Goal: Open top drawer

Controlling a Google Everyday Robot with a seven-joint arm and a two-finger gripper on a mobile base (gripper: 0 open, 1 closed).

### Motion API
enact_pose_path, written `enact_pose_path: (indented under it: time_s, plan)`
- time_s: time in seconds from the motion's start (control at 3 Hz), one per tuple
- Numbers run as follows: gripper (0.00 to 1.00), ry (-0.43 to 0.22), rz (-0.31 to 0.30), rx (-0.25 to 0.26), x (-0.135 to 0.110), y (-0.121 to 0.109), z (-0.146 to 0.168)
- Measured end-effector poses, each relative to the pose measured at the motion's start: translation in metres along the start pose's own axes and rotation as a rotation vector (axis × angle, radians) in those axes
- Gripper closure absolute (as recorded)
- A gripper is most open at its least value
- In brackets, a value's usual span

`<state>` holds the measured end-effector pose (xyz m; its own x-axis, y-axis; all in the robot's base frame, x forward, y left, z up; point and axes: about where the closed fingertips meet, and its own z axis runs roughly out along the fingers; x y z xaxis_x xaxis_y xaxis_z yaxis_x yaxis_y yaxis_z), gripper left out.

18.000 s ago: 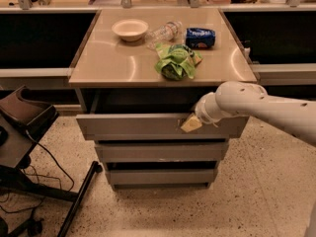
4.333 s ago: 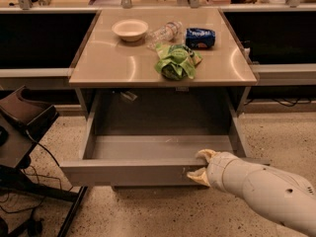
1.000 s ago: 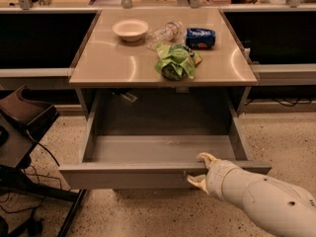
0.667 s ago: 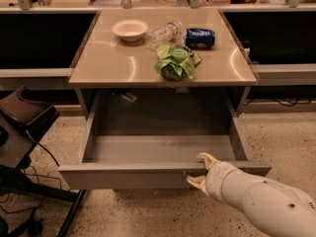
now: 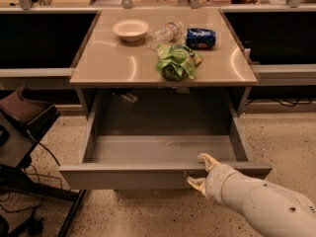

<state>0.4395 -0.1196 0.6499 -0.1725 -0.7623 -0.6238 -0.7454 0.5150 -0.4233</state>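
**A:** Starting from the left, what is there?

**B:** A black stand (image 5: 23, 120) on the floor, well apart from the work. Next comes the table (image 5: 108, 70), with a bowl (image 5: 130, 29), a clear bottle (image 5: 166, 32) lying on its side, a crumpled green bag (image 5: 176, 61) and a blue can (image 5: 201, 37). They all sit back from the front edge, so none of them hangs over the opening below.

**A:** And the top drawer?

**B:** The top drawer (image 5: 128, 177) is directly under the table and drawn far out toward the camera. Its shallow grey tray is open to view and looks bare.

**A:** Where is the hand?

**B:** The hand (image 5: 197, 170) is at the drawer's front panel, right of centre. One finger hooks over the top rim into the tray and the other lies against the outer face. It is clamped on that panel. The front is flat and has no handle, so I'd say pinching the rim is the only way to get a hold.

**A:** Why does the arm (image 5: 261, 204) come in so low?

**B:** It reaches in from the lower right, roughly in line with the drawer's travel, which suits a straight pull. The opening looks essentially done.
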Motion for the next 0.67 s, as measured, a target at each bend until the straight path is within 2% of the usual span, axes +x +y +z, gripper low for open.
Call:
enact_pose_path:
  time_s: [0.67]
  plan:
    - [1.0,-0.002,-0.001,-0.003,-0.0017,0.0023,-0.0011]
